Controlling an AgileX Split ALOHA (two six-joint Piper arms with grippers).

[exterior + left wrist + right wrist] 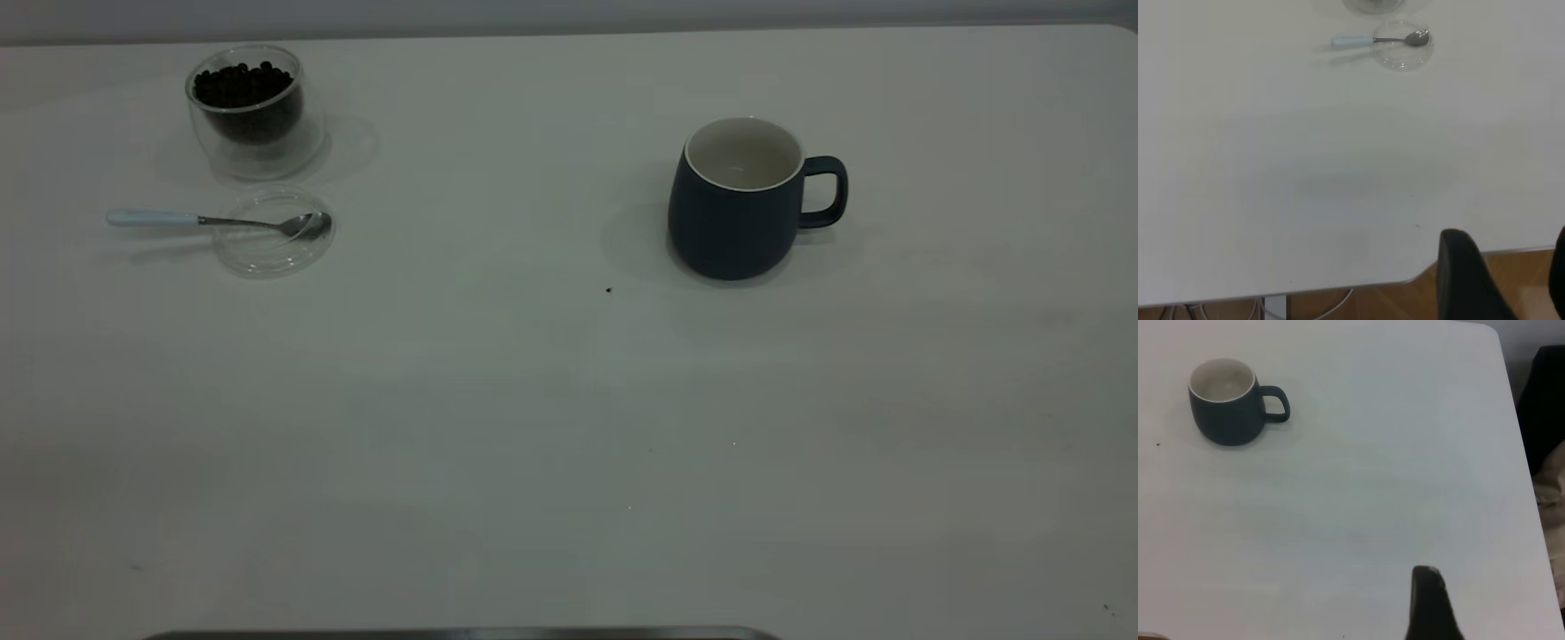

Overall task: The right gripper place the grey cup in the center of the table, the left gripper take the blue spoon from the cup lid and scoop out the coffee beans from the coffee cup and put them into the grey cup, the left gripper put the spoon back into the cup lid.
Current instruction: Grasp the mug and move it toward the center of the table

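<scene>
The grey cup stands upright and empty right of the table's middle, with its handle pointing right. It also shows in the right wrist view as the grey cup. At the far left the clear coffee cup holds coffee beans. In front of it the blue spoon lies with its bowl in the cup lid. My left gripper hangs open over the table's near edge, far from the blue spoon and the cup lid. My right gripper is open, far from the mug. Neither gripper appears in the exterior view.
A tiny dark speck lies on the table left of the mug. The left wrist view shows wooden floor past the table's rounded corner. In the right wrist view a dark object stands beyond the table's side edge.
</scene>
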